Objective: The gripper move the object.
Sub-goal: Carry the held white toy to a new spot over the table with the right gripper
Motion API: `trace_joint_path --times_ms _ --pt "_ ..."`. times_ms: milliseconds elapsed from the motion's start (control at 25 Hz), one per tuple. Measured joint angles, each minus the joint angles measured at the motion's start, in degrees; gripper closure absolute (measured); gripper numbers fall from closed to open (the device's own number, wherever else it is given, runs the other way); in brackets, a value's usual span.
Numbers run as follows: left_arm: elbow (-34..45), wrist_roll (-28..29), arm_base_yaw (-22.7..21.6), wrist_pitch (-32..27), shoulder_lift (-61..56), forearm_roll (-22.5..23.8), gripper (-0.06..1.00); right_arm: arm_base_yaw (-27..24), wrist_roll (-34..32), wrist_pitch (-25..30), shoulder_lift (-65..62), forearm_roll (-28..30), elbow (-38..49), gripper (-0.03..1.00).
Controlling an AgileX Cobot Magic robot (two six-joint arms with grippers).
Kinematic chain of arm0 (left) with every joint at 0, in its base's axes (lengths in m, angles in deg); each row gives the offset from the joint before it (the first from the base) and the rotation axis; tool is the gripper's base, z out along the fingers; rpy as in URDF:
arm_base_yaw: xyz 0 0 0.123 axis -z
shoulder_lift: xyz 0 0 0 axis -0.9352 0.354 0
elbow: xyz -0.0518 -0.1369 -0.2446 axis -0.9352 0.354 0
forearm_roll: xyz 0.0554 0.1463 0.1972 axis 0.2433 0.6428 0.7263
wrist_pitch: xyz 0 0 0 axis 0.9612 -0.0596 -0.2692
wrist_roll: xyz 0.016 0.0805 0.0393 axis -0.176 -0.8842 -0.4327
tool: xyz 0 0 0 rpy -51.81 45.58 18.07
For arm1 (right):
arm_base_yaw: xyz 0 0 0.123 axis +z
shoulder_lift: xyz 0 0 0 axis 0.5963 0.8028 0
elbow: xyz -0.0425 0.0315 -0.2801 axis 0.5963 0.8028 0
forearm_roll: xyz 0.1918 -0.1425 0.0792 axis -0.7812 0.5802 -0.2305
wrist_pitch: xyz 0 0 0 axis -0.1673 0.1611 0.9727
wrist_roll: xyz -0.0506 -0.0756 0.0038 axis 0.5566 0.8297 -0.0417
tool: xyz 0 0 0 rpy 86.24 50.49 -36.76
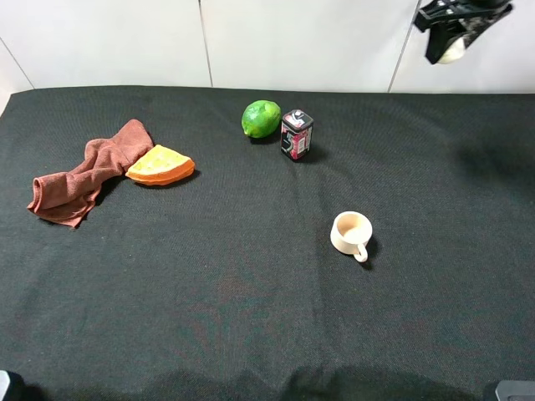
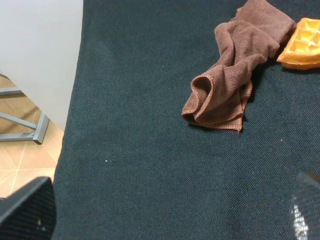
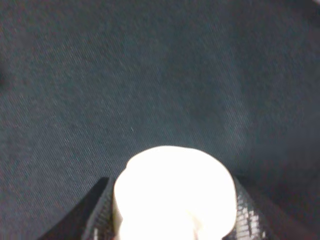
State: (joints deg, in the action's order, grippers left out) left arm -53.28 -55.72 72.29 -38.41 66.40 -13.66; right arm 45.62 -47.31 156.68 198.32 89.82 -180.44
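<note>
Lime sits just left of tin, mug in front.

A: You see the black table cloth? It is matt, with a fine woven grain.
B: Yes. Your crumpled brown towel is soft knitted cloth with a stitched hem.
A: For you the round green lime shines a little; the small printed tin looks glossy.
B: Your cream-white rounded lumpy object looks smooth, the beige handled mug matt.
</note>
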Motion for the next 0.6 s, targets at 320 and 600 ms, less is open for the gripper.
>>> trace_joint_path --times_ms 320,600 --pt "0.0 0.0 0.0 0.0 0.0 0.0 -0.05 -3.9 -1.0 -2.8 -9.9 0.2 12.6 0.62" --pt "0.0 0.0 0.0 0.0 0.0 0.0 -0.05 -4.7 -3.5 -5.9 -19.0 0.6 24.2 0.62"
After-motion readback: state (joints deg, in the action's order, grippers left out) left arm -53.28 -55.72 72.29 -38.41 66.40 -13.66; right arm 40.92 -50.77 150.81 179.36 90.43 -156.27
